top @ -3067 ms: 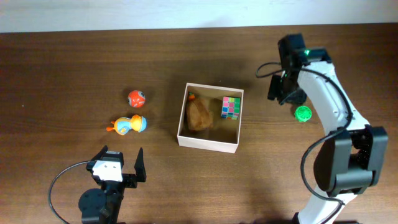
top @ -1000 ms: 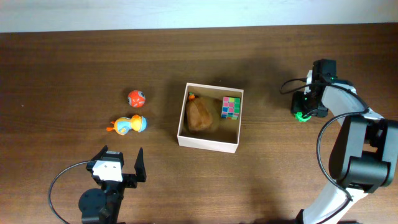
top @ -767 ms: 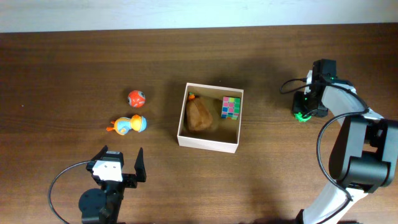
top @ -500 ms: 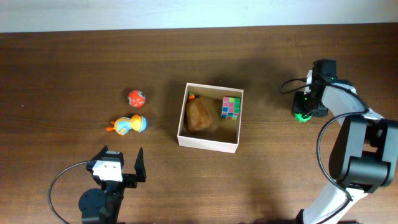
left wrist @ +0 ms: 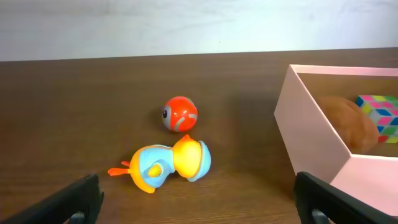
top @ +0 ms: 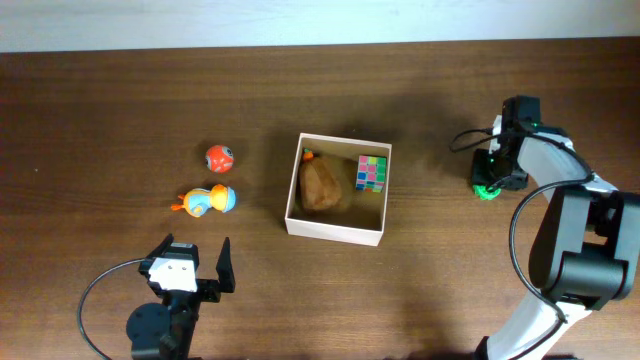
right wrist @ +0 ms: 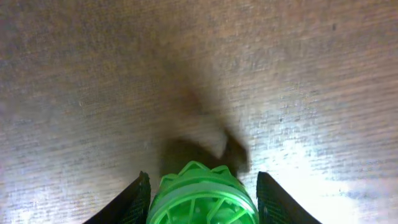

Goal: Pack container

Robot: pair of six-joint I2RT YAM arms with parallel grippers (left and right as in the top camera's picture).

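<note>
Right pincer (top: 488,178): lowered from above, now clamped about green ball (right wrist: 200,198) on surface. Likely next: lift, carry to container (top: 335,232), well to its left.

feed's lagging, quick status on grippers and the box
Left gripper open, parked. Right gripper astride green ball, grip unclear. Container holds brown toy, cube. Nothing between ball and container.
</note>
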